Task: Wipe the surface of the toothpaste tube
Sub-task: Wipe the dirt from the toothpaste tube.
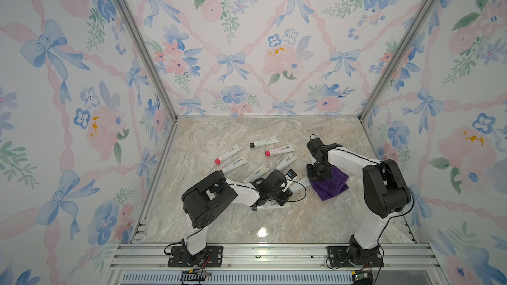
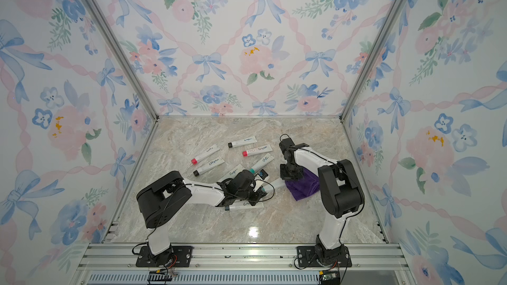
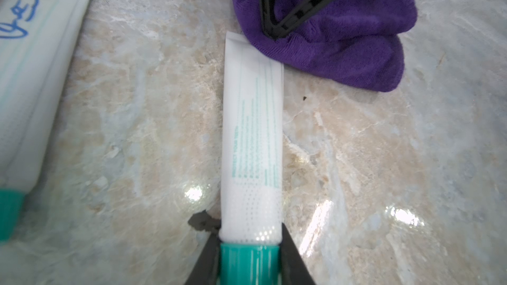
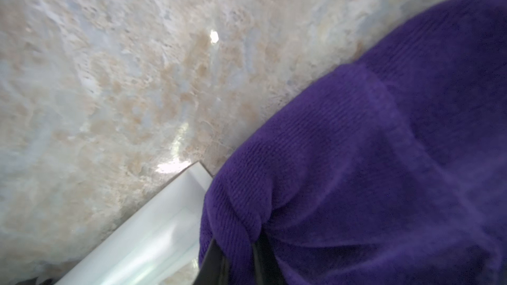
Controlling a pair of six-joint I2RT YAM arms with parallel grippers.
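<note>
While our left gripper (image 3: 249, 242) clamps the toothpaste tube (image 3: 252, 132) by its cap end, we see the right gripper (image 4: 238, 259) pinching the purple cloth (image 3: 343, 50), which overlaps the tube's crimped end.

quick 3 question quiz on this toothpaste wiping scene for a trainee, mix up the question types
1. True or false: the left gripper is shut on the green-capped end of the toothpaste tube.
2. What does the right gripper hold? A: purple cloth. B: a sponge. C: nothing.
3. How many red-capped tubes lie on the table?

Key
1. True
2. A
3. Two
</note>
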